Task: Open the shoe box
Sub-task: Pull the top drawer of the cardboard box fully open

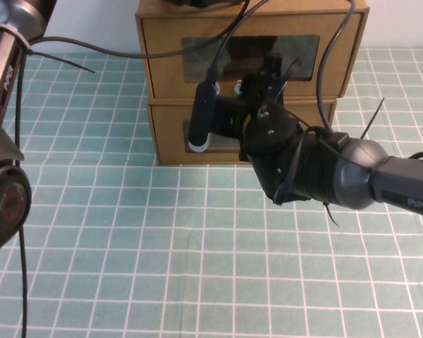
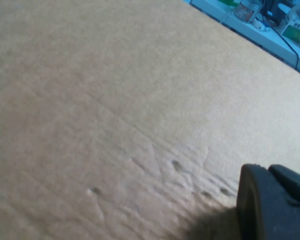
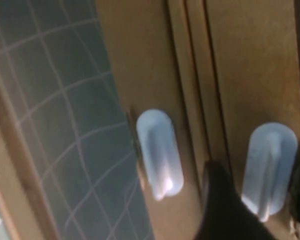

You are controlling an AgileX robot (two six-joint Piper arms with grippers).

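1. The right claw [image 1: 276, 76] is pressed up against the front of two stacked cardboard boxes, the upper shoe box [image 1: 163, 53] and the lower shoe box [image 1: 170, 137]. It sits about where one meets the other.
2. In the right wrist view its jaws stand apart. One dark finger [image 3: 225, 200] is on one side of a pale handle [image 3: 268, 165], and a dark edge that looks like the other finger is on the far side. The handle sits between them, but no firm grip on it can be seen, so the claw appears open and holding nothing.
3. A second handle [image 3: 160, 152] lies just outside the claw, across a seam in the cardboard. Which drawer front each handle belongs to cannot be told.
4. The left claw [image 2: 272, 207] is close above a plain cardboard panel, probably the top of the stack. Whether it is open or shut cannot be told.
5. Progress, as a judgement: only the approach is done. Both drawer fronts look flush and closed, with nothing slid out over the bench [image 1: 127, 239].
6. Left to do: close on the handle, then draw the front outward, away from the boxes. The left claw seems placed to steady the stack.
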